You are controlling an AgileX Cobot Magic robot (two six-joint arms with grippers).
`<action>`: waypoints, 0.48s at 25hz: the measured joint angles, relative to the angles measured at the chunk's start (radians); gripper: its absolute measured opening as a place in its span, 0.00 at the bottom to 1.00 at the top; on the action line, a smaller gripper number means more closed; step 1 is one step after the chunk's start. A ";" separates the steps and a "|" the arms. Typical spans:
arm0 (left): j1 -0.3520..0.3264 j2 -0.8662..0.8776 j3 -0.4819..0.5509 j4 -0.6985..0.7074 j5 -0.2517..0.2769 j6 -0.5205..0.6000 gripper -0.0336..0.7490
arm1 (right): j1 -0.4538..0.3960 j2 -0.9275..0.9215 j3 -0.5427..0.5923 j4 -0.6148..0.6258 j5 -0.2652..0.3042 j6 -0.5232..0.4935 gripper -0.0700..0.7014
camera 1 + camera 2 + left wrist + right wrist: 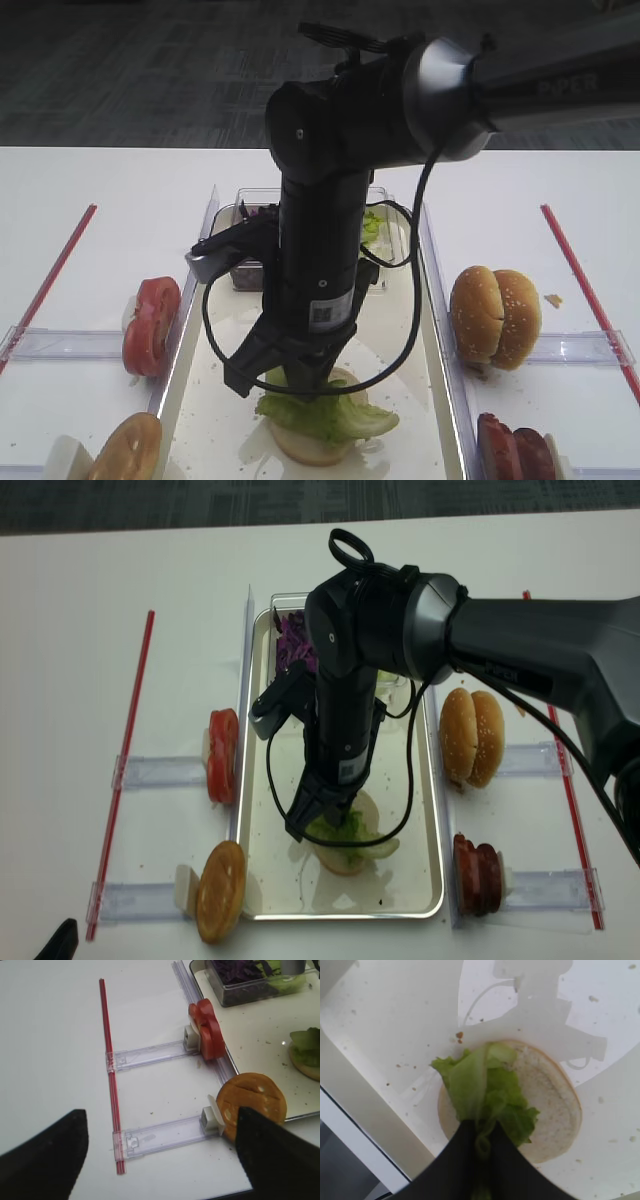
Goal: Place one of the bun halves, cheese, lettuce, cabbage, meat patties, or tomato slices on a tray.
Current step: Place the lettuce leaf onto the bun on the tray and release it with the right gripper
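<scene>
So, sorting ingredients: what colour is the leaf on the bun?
Light green lettuce, clearest in the right wrist view.

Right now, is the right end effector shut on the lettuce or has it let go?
Shut on it: the right end effector pinches the lettuce, which lies draped on the bun half.

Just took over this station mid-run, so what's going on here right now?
The right hand is down over the tray, pinching a lettuce leaf that lies on a bun half in the tray. The left hand hangs open over the table, off to the side near the tomato slices, holding nothing.
</scene>
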 joint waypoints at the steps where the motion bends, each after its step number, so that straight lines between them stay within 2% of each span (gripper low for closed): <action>1: 0.000 0.000 0.000 0.000 0.000 0.000 0.75 | 0.000 0.000 0.000 -0.006 -0.001 0.002 0.23; 8: 0.000 0.000 0.000 0.000 0.000 0.000 0.75 | 0.000 0.000 0.000 -0.011 -0.003 0.002 0.27; 12: 0.000 0.000 0.000 0.000 0.000 0.000 0.75 | 0.000 0.000 0.000 -0.011 -0.003 0.002 0.35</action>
